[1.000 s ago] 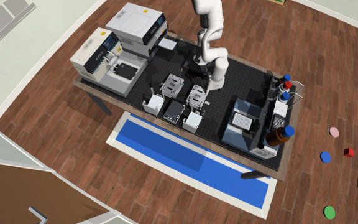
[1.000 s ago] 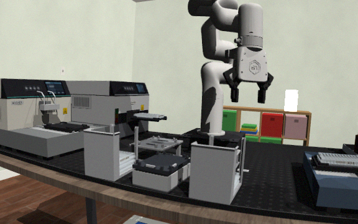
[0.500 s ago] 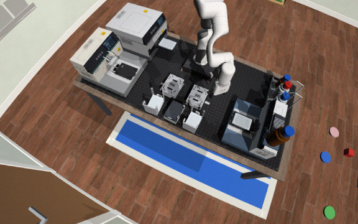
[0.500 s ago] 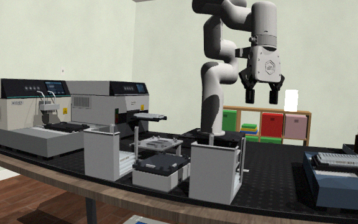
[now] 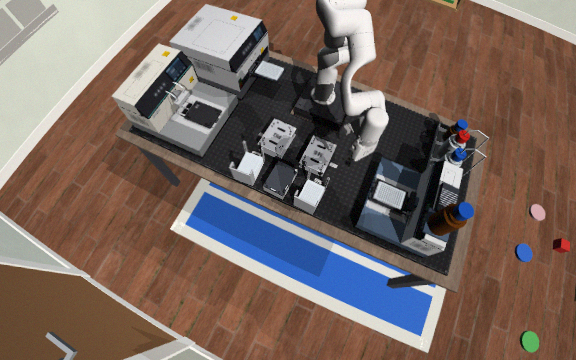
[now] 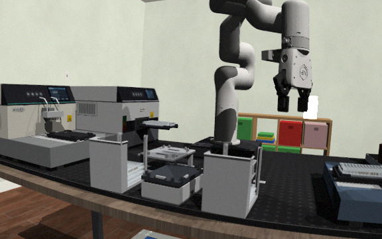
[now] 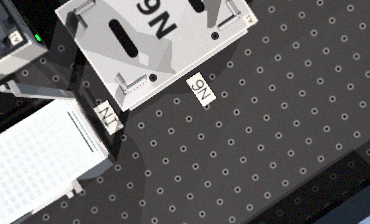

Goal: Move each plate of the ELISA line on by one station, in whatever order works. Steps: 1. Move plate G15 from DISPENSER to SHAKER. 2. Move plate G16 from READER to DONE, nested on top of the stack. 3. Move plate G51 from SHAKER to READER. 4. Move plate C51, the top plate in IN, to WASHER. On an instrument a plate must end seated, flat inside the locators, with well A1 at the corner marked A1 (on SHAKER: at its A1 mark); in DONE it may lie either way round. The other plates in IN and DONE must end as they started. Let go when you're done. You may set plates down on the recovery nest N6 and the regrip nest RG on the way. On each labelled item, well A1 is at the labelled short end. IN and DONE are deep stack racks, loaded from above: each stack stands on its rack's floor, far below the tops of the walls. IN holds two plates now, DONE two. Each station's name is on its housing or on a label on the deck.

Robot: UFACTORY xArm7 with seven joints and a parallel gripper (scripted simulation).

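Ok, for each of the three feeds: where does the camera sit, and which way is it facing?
Top: high above, angled down on the whole deck; the arm shows.
Exterior: at table height off the front edge, facing the back wall; arm and open gripper show.
Wrist: on the arm, looking straight down at nest N6 and the IN rack; no fingers in frame.
Shared: top and wrist both show N6.

IN rack [image 7: 41, 160] just beside nest N6 [image 7: 151, 40] — both on the deck [image 7: 266, 145].
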